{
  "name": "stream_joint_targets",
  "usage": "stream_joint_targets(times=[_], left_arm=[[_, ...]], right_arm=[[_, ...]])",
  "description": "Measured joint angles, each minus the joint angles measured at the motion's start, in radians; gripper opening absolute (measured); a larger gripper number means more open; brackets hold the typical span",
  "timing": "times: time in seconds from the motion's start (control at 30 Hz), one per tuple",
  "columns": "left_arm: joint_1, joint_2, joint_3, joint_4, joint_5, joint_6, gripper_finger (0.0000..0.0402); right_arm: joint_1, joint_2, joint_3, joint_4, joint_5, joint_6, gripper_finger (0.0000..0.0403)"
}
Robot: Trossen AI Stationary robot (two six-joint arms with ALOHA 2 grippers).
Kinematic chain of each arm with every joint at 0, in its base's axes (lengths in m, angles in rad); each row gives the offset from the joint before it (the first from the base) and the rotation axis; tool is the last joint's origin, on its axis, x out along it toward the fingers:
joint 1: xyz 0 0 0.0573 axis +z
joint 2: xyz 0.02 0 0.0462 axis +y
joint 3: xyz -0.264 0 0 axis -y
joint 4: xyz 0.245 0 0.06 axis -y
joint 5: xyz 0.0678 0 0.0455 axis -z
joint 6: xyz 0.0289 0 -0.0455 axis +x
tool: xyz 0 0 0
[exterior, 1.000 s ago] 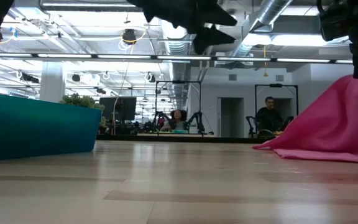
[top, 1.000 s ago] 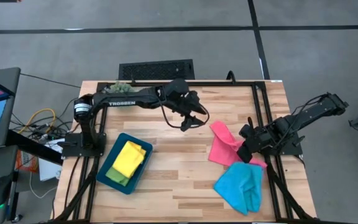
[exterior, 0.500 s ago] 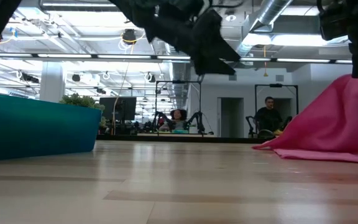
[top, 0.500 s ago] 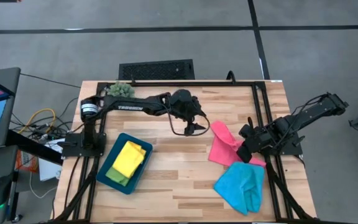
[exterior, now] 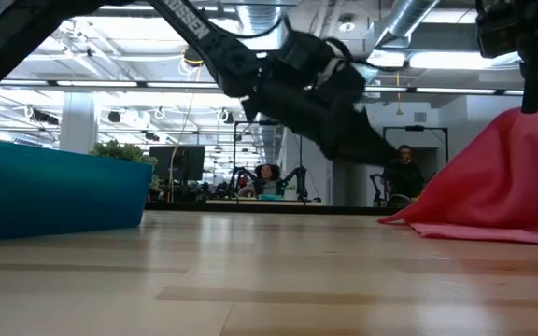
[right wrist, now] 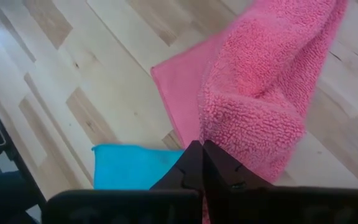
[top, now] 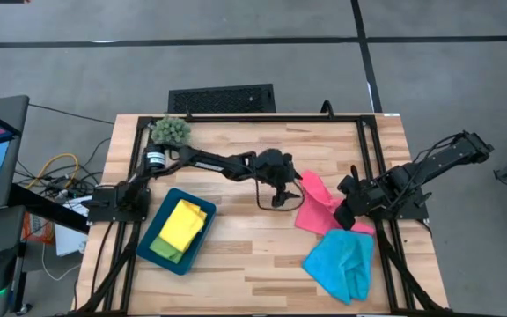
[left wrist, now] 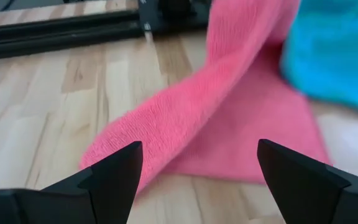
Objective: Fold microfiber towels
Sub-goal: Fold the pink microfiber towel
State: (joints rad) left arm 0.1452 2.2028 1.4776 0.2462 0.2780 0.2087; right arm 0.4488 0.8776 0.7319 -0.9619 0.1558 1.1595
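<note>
We find the work at the pick-up stage for the pink towel [top: 319, 207], which lies crumpled on the bench [top: 236, 255], one corner raised. The right end effector [top: 347, 214] holds that raised corner, its fingers pinched together on the cloth, as the right wrist view confirms. The left end effector [top: 279, 195] stands just beside the towel's free edge with its fingers spread wide and nothing between them; in the left wrist view the pink cloth lies directly ahead of the fingers [left wrist: 114, 171].

In our judgement the next move calls for the left end effector to advance to the near edge, come down close to the bench and pinch a single corner, so that the two arms can stretch the towel flat before folding.

The light blue towel [top: 340, 264] lies touching the pink one, on the far side from the left end effector; it could be caught up if the pink is dragged. Well behind the left end effector sits the teal tray [top: 156, 248] with the yellow towel [top: 181, 224] folded over the green towel [top: 166, 251]. The plant ball [top: 172, 130] stands clear at the bench's far corner. Nothing obstructs the approach.
</note>
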Motion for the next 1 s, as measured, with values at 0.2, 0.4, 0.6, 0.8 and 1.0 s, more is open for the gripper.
stream_joint_targets(times=[0.2, 0.4, 0.6, 0.8, 1.0], left_arm=[[-0.018, 0.06, 0.031, 0.0, -0.123, 0.087, 0.0309], [-0.026, 0.123, 0.089, 0.009, -0.175, 0.169, 0.0309], [-0.026, 0.174, 0.17, -0.029, -0.198, 0.169, 0.0296], [-0.018, 0.174, 0.219, -0.119, -0.279, 0.174, 0.0211], [-0.008, 0.172, 0.23, -0.212, -0.254, 0.168, 0.0086]], right_arm=[[0.0, 0.0, 0.0, 0.025, 0.0, 0.001, 0.0018], [0.0, 0.0, 0.0, 0.057, 0.0, 0.011, 0.0022], [0.004, 0.0, 0.0, 0.091, -0.001, 0.012, 0.0018], [0.004, 0.0, 0.0, 0.088, 0.0, 0.01, 0.0021], [0.004, 0.0, 0.0, 0.088, 0.0, -0.008, 0.0022]])
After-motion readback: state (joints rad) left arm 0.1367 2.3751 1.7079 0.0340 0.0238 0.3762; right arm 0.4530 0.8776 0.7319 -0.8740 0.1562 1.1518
